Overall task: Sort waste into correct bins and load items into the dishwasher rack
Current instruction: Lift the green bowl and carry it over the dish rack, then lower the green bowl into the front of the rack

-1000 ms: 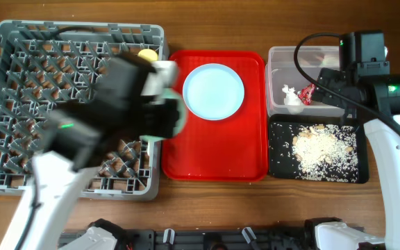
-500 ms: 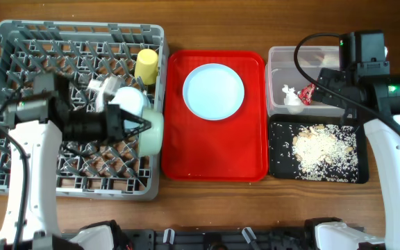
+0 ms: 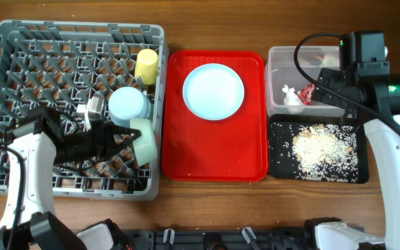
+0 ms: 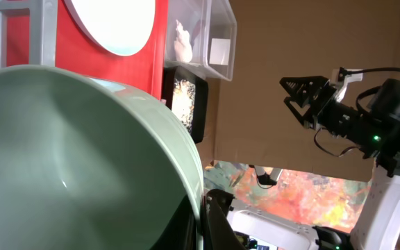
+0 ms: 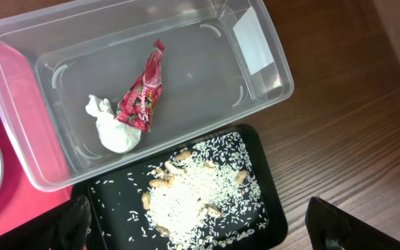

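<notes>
My left gripper (image 3: 132, 134) is shut on the rim of the pale green bowl (image 3: 146, 142), which stands on edge in the front right part of the grey dishwasher rack (image 3: 82, 26). In the left wrist view the bowl (image 4: 82, 160) fills the lower left of the frame, with a finger (image 4: 217, 222) pressed against its rim. A light blue bowl (image 3: 129, 104) and a yellow cup (image 3: 146, 64) sit in the rack behind it. The light blue plate (image 3: 214, 91) lies on the red tray (image 3: 214, 156). My right gripper (image 5: 207, 229) hangs open over the clear tub (image 5: 255, 83) and the black tray (image 5: 262, 222).
The tub holds a red wrapper (image 5: 143, 97) and a white tissue (image 5: 117, 132). Rice scraps (image 5: 200, 194) cover the black tray. Bare wooden table (image 3: 207, 208) runs along the front.
My left arm has swung toward the rack's front right with the green bowl in its grip, uncovering the blue bowl and yellow cup. The right arm has not moved.
</notes>
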`<state>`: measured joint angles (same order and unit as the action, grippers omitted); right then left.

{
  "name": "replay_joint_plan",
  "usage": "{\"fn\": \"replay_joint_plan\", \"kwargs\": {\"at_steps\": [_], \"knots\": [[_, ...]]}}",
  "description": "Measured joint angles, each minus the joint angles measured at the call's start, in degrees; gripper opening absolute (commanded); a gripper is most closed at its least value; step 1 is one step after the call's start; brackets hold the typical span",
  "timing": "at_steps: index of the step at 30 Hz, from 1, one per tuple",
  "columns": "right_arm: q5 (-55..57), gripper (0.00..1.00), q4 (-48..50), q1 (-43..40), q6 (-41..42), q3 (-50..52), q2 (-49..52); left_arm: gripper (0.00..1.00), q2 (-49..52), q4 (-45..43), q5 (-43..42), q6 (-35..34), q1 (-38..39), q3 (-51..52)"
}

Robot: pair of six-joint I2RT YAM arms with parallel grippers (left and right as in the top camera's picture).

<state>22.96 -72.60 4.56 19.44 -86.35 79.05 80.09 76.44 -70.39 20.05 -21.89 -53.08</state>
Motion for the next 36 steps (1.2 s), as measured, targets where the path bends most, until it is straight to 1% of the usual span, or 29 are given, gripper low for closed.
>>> {"fn": "replay_joint_plan", "kwargs": {"at_steps": [9,19,23,28,30,32,33,36], "knots": [[0.0,1.00,0.0,0.0,0.0,0.0,0.0,0.04,0.0,0.1,1.4,0.2,-2.3,-0.1],[0.0,1.00,0.0,0.0,0.0,0.0,0.0,0.04,0.1,3.5,9.6,0.5,-2.6,-7.4],[0.0,1.00,0.0,0.0,0.0,0.0,0.0,0.04,0.1,4.9,13.7,0.5,-2.6,-7.9],[0.0,1.00,0.0,0.0,0.0,0.0,0.0,0.04,0.1,7.3,14.8,0.6,-2.6,-8.2],[0.0,1.00,0.0,0.0,0.0,0.0,0.0,0.04,0.1,10.7,13.6,2.2,-2.6,-8.2],[0.0,1.00,0.0,0.0,0.0,0.0,0.0,0.04,0.1,17.7,10.3,6.7,-2.6,-8.3],[0.0,1.00,0.0,0.0,0.0,0.0,0.0,0.04,0.1,19.3,9.1,8.1,-2.6,-8.3],[0.0,1.00,0.0,0.0,0.0,0.0,0.0,0.04,0.0,20.0,7.3,11.6,-2.5,-8.8]]}}
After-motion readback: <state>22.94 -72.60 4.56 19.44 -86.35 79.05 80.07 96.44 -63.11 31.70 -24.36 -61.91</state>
